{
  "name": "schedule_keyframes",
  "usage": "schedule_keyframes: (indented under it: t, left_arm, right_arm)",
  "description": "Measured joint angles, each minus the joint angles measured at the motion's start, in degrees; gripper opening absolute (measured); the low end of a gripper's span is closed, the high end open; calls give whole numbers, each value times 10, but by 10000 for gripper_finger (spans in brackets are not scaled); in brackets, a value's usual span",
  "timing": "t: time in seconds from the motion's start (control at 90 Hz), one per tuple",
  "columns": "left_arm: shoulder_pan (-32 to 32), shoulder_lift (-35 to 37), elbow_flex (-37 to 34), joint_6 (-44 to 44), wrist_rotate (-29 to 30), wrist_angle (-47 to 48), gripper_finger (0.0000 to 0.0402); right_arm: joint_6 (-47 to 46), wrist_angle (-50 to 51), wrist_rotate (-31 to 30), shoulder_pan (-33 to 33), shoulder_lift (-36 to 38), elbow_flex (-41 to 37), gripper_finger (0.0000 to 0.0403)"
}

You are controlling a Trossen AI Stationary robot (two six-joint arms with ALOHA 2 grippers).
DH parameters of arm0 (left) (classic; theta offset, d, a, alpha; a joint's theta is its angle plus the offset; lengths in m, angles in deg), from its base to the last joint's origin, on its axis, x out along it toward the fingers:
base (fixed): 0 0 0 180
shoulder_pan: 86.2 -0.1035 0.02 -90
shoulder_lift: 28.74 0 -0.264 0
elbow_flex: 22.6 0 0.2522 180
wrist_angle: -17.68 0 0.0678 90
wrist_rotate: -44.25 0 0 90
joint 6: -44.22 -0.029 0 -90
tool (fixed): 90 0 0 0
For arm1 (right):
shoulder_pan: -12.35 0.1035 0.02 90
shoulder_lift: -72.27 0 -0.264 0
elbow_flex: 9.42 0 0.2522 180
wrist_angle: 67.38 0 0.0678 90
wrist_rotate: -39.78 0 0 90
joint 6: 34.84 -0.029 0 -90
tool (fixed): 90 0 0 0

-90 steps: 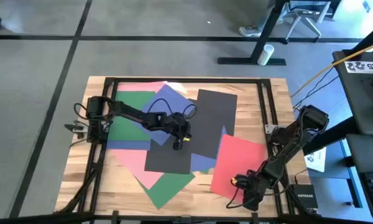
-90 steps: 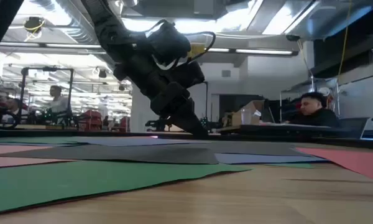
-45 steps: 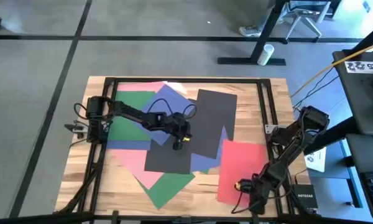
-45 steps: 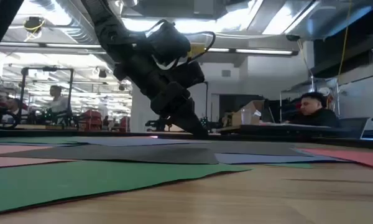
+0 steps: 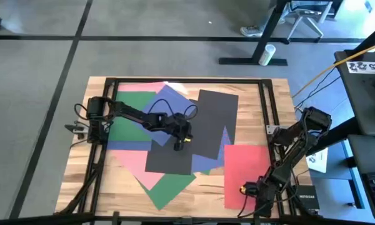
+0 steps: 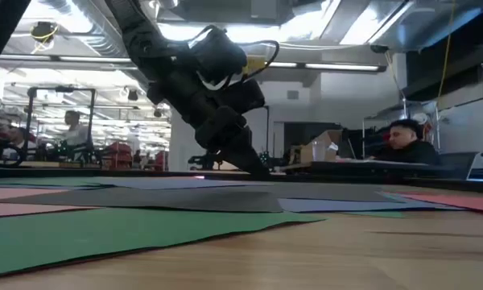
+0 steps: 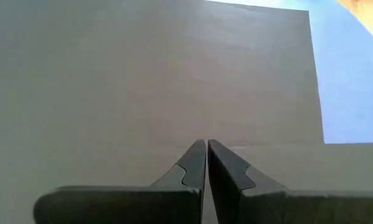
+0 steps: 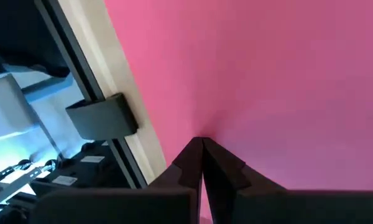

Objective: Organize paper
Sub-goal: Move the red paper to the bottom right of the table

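At the counter's [image 5: 81,181] near right edge, the right claw [image 5: 246,192], clenched on the red sheet [image 5: 245,170], has dragged it rightward and squared it, almost clear of the pile. Farther in, the left claw [image 5: 179,144] stays clenched, pressing the black sheet [image 5: 194,125] mid-pile, so sorting has only started.

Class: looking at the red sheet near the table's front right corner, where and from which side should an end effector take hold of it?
Grip the red sheet at its front edge, coming in from the table's front. It lies flat, so only an edge offers purchase, and this end sits clear of the other sheets. The right end effector is already shut on top of the sheet, inward of that edge.
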Motion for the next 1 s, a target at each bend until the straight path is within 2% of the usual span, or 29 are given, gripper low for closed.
schedule_keyframes:
  t: [0.433,0.667,1.0]
  left_arm:
    - [0,0,0,0,0,1,0]
    - [0,0,0,0,0,2,0]
    - [0,0,0,0,0,2,0]
  right_arm:
    - [-4,-1,11,7,0,0,0]
    - [-44,-13,5,30,0,0,0]
    - [-46,-17,-14,33,0,0,0]
